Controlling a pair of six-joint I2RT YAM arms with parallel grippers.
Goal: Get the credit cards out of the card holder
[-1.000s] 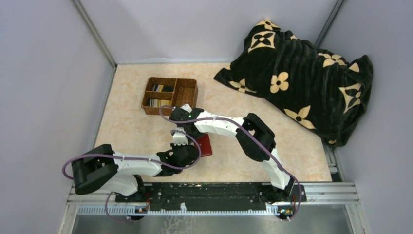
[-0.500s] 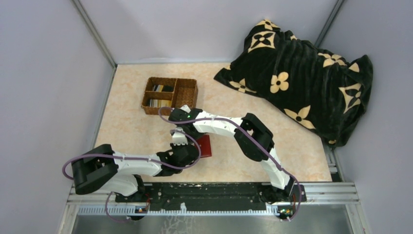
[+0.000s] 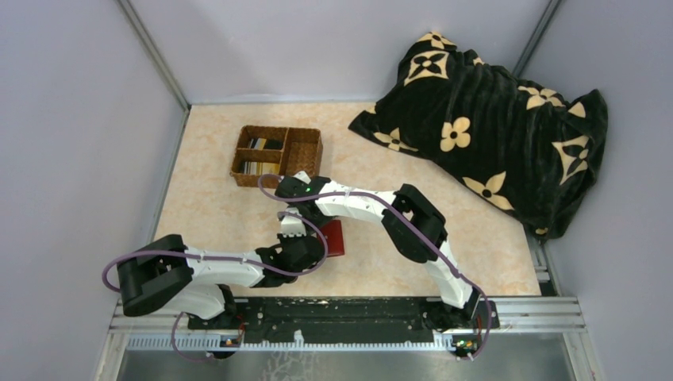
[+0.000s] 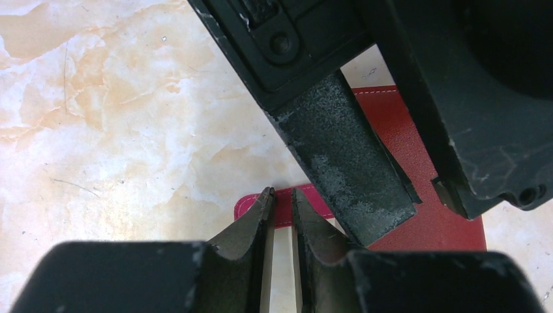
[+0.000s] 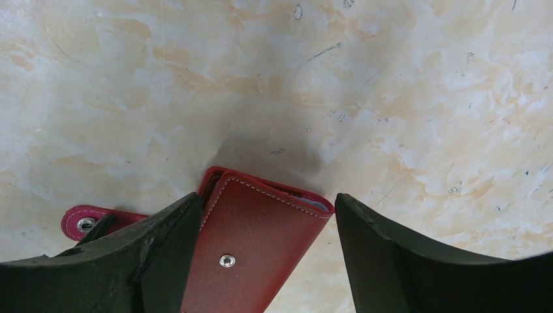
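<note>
The red card holder (image 3: 334, 237) lies closed on the table between both grippers. My left gripper (image 4: 282, 194) is slightly open at its little red snap tab (image 4: 250, 207); it shows in the top view (image 3: 308, 232) just left of the holder. My right gripper (image 5: 266, 199) is open and straddles the holder (image 5: 254, 248) from above. Its left finger touches the holder's edge and its right finger stands apart. A clear bluish pocket edge (image 5: 319, 203) peeks out of the holder. Several credit cards (image 3: 255, 167), dark and striped, lie in the left compartments of the wicker basket.
The brown wicker divided basket (image 3: 305, 148) stands just beyond the grippers at the back left. A black blanket with cream flowers (image 3: 484, 119) is heaped at the back right. Grey walls close in the left and the back.
My right wrist has shifted slightly left over the holder. The left gripper and the holder have not visibly moved.
</note>
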